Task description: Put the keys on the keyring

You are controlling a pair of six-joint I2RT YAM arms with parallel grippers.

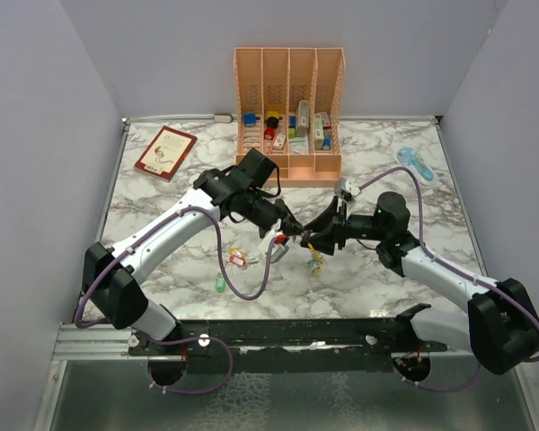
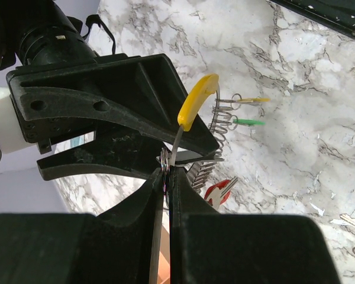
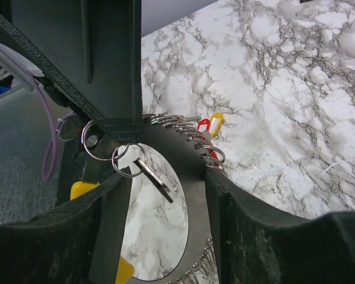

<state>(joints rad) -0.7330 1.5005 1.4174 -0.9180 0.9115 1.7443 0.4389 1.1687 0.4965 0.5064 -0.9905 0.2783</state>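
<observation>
My left gripper and right gripper meet tip to tip above the table's middle. In the left wrist view the left gripper is shut on a small split ring carrying a bare key. In the right wrist view the right gripper is closing on the keyring, a dark oval loop with several wire rings along its edge. A small ring with a bare key hangs at the loop's top. The keyring shows below the tips. Loose keys with red and yellow tags and a green tag lie on the marble.
A peach organizer with coloured blocks stands at the back centre. A red book lies back left, a blue object back right. A black rail runs along the front edge. Grey walls close three sides.
</observation>
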